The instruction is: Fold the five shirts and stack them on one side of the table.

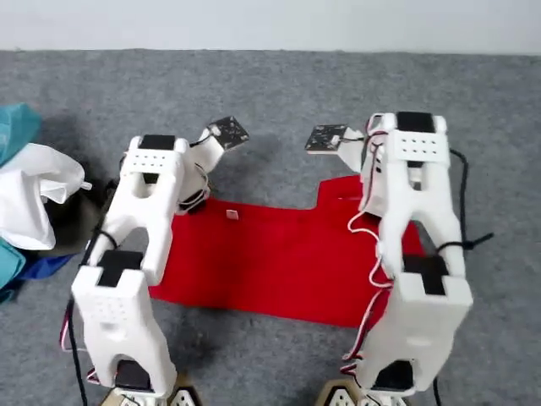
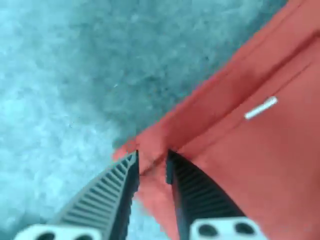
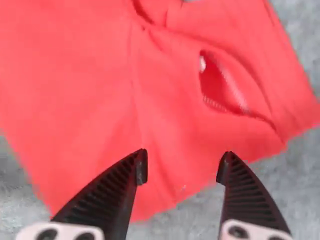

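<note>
From the high view, the red shirt (image 1: 270, 254) lies spread flat in the middle of the frame on the grey worktop (image 1: 279, 93). My left arm (image 1: 139, 220) stands over its left end and my right arm (image 1: 414, 220) over its right end. At the left edge of the frame sits a heap of shirts (image 1: 30, 194), teal, white and blue, well apart from the red one.

In the left wrist view, my left tool (image 2: 151, 162) is set narrow. A raised bit of the red shirt's (image 2: 240, 165) edge lies between its two ribbed fingers (image 2: 115, 190), not yet pinched, right at a corner where the cloth meets the grey worktop. A small white tab (image 2: 260, 107) is sewn on the cloth farther along, beside a seam.

In the right wrist view, my right tool (image 3: 181, 167) is spread wide, with its two fingers well apart above the red shirt (image 3: 75, 100) and near the cloth's edge. Red fabric shows between them. Beyond the fingers the neck opening (image 3: 225, 90) gapes a little, with stitching along its rim, and grey worktop shows around the shirt's border.
</note>
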`<state>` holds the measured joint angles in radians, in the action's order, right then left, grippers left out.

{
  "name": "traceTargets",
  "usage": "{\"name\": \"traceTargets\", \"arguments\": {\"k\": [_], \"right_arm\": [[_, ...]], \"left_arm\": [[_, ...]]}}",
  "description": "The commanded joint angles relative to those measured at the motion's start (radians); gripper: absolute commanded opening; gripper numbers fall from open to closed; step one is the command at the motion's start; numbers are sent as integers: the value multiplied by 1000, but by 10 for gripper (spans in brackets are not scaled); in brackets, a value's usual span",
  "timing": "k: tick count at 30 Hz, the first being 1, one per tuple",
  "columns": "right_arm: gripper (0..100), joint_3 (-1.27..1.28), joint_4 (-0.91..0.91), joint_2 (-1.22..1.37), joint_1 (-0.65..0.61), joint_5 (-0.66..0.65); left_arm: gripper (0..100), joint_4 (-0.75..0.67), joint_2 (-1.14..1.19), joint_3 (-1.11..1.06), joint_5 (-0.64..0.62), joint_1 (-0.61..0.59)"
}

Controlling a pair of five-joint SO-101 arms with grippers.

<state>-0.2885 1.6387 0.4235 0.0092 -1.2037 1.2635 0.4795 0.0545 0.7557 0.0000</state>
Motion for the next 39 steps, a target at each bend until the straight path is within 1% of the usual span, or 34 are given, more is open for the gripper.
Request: {"name": "traceTargets", "arguments": {"k": [1,8,11,12,14,16,19,29,35,39], "right_arm": [[230,-112,-8,56,-18,43],[219,-281,2,226,-35,60],[124,-325,2,295,-35,60],[80,-338,2,314,-35,60],[3,-353,-1,340,-35,60],[24,-368,2,351,-35,60],[9,-379,2,344,-35,60],[10,-391,4,257,-35,57],[10,-391,-24,220,-35,55],[10,-391,-61,225,-35,57]], "left_arm": [[87,-15,54,67,-6,-2],[83,-23,117,76,-5,8],[30,-23,130,76,5,8],[13,-23,138,76,26,8],[13,-18,144,76,77,3],[13,-17,147,76,92,-2],[13,-17,140,76,92,0],[13,-14,138,136,94,-2],[13,78,138,272,92,8],[13,97,146,346,92,6]]}}
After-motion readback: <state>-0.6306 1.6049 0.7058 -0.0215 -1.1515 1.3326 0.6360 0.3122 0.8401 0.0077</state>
